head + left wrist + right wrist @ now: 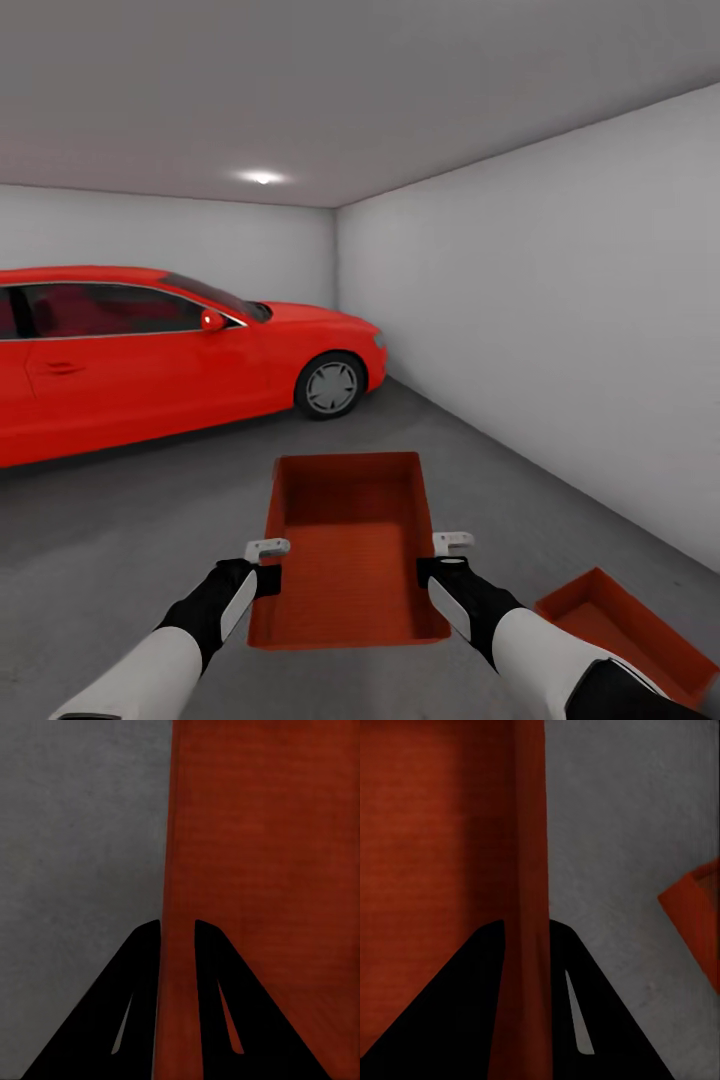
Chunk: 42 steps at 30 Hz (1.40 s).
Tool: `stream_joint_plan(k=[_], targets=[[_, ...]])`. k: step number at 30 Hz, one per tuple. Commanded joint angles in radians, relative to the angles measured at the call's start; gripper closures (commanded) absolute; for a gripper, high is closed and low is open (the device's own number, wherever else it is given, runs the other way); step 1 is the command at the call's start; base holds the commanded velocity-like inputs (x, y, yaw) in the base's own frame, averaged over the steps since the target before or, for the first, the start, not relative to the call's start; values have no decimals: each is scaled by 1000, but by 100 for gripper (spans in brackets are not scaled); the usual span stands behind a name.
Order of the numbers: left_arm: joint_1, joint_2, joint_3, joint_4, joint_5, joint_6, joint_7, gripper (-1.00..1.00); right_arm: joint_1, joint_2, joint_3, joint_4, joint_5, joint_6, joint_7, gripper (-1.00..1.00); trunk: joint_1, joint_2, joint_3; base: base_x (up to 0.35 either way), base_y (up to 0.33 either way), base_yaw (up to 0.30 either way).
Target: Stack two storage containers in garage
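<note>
Head view looks into the garage (560, 300): grey-white walls, a ceiling light (261, 177), a red car (150, 350) parked along the left side, grey concrete floor (150, 520) across the lower half. Largest task thing next: one orange-red bin (345, 560), open top up, carried level above the floor straight ahead of the trunk, between both arms. Second bin (620, 630) rests on the floor near the right wall, low at the right, partly behind the right forearm, well apart from the carried one and turned at an angle to it.

Left gripper (268, 549) (177, 937) pinches the left long wall of the carried bin, one finger inside and one outside, jaws narrowed onto the wall. Right gripper (452, 543) (526, 937) does the same on the right long wall, closed down to the wall's thickness; a corner of the second bin (697, 922) shows beside it over the concrete.

Step in hand, by judgement: bringing the held bin to its mate for stacking. Next move likely calls for turning right, matching the angle of the floor bin, centring over its rim, then lowering evenly with both arms before letting go. Main risk: a skewed descent catching one rim on the other.
</note>
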Motion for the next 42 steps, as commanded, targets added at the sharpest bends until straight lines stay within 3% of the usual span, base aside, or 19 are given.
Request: stream_joint_plan(k=[1, 42], targets=[[1, 2, 16, -2, -19, 8, 29, 100, -1, -13, -33, -3, 30, -26, -34, 100, 1, -1, 0, 322, 90, -278], [1, 1, 16, -1, -19, 8, 29, 100, -1, -12, -32, -3, 31, -25, -34, 100, 1, -1, 0, 322, 90, -279]])
